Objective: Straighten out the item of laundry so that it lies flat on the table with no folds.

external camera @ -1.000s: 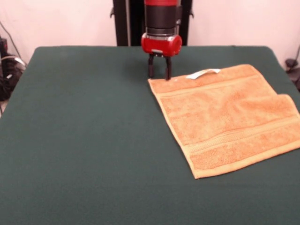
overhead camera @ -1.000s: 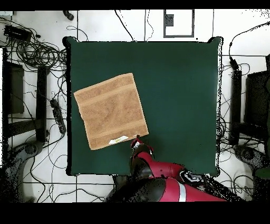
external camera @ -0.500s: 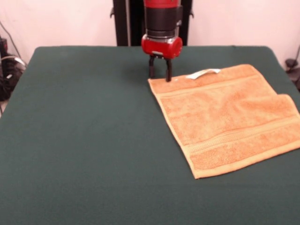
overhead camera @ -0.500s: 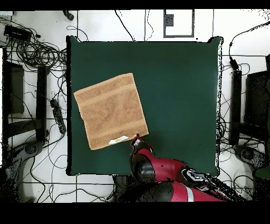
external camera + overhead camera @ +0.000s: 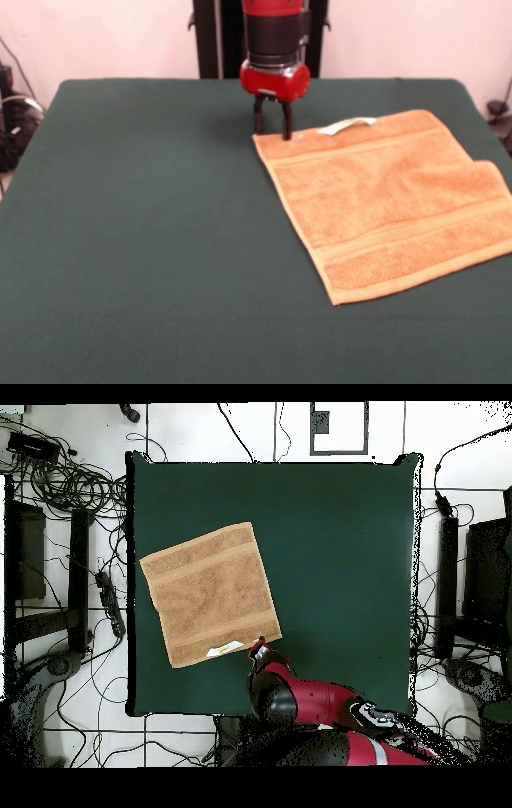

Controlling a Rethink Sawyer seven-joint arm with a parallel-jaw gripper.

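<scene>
The gripper point(image 5: 272, 126) has barely moved over the past second, shifting only slightly while its fingers stay parted, grasping nothing, just beside the far corner of the towel point(image 5: 388, 200). In the overhead view it hangs at that same corner point(image 5: 259, 650), and the towel point(image 5: 210, 594) has not shifted at all. That suggests the spreading is nearly finished: the cloth lies open as a tilted square with both woven bands showing, though one edge at the right of the front view still looks slightly raised or turned, and the white tag point(image 5: 347, 125) curls up at the far hem. The towel occupies one side of the table point(image 5: 144, 240), whose dark green top is otherwise bare. Around it, tangled cables point(image 5: 75, 479) run over a pale tiled floor point(image 5: 250, 429).
</scene>
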